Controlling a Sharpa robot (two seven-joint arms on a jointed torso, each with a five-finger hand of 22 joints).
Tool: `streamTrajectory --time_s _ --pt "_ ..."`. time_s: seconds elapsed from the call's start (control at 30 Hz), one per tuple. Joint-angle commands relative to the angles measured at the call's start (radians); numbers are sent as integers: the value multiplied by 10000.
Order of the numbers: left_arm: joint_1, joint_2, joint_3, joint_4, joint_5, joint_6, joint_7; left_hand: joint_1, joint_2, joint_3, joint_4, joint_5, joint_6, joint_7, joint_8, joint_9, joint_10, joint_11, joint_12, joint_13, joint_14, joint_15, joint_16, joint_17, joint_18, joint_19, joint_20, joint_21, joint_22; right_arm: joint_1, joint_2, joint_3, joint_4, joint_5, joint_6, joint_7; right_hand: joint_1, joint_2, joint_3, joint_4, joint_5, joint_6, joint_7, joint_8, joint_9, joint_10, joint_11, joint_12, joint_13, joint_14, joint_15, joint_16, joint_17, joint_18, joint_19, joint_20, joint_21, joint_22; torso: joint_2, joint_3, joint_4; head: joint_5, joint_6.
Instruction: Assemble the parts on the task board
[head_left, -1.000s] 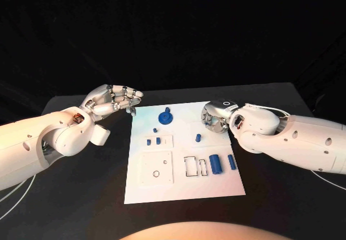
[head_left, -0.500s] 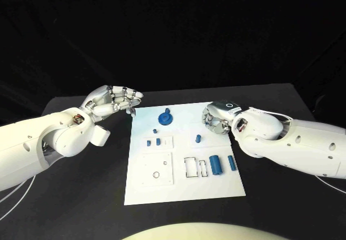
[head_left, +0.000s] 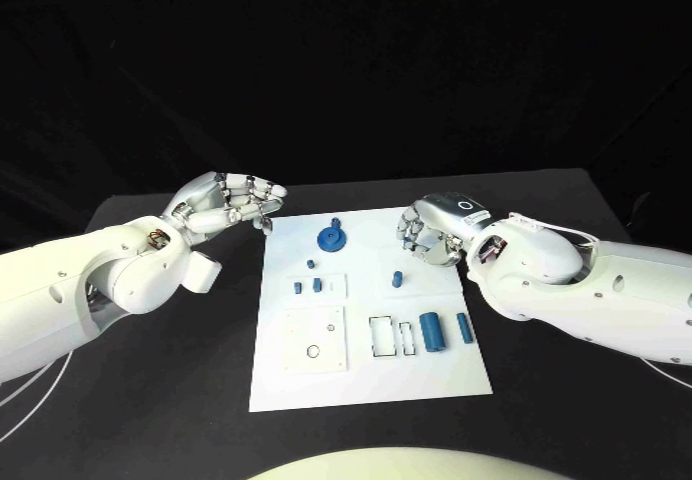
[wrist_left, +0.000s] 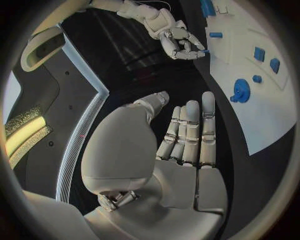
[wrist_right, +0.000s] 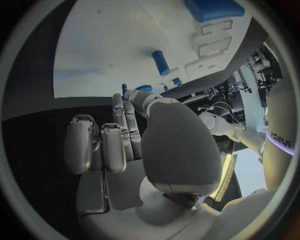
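**Right hand over the far right of the board**

The black counter (head_left: 173, 390) carries the white task board (head_left: 361, 370). Near lie two blue cylinders (head_left: 431, 329); farther, a small peg (head_left: 395, 275); farthest, the blue gear (head_left: 332, 237). To do well, I judge the right hand (head_left: 430, 238) should carry its piece left, toward the small plate with the blue pieces. Its fingers are curled, holding a small blue piece at the tips. The left hand (head_left: 231, 203), far left, is loosely curled and empty.

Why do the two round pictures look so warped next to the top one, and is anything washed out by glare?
Head view: straight and evenly lit, the white task board bright against the black table, its blue parts crisp. Left wrist view: a fisheye circle, so the board's edge bows; the left hand looms large. Right wrist view: same bending; the board is bright but its markings stay readable behind the right hand.
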Motion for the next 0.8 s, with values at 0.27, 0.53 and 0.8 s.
streamTrajectory --time_s 0.27,0.53,0.8 --pt "-12 105 0 24 -3 -13 158 113 28 -17 4 41 -60 128 32 -13 74 6 -42 -26 36 68 -36 12 151 71 17 -56 -13 -169 180 5 1107 276 -529 546 16 120 377 -425 -26 54 36 22 15 238 -180 33 -7 634 -66 53 -13 -200 62 32 50 11 -1 2 11 342 -66" --pt "-20 164 -13 129 -22 -155 81 121 38 -12 6 46 -63 131 31 -16 75 8 -50 -32 35 69 -39 11 151 75 17 -59 -16 -614 629 4 1416 229 -623 777 7 128 400 -452 -24 43 50 15 22 233 -168 28 -11 628 -62 48 -32 -198 56 38 48 10 10 -23 11 552 -121" --pt "-22 184 -33 301 -27 -195 13 123 42 -10 8 48 -65 132 30 -17 75 9 -53 -35 35 70 -40 11 150 76 17 -60 -17 -1109 1100 -19 1179 151 -629 953 1 132 414 -469 -25 36 60 10 27 228 -160 24 -14 624 -58 43 -47 -194 46 44 34 -4 8 -60 41 835 -284"
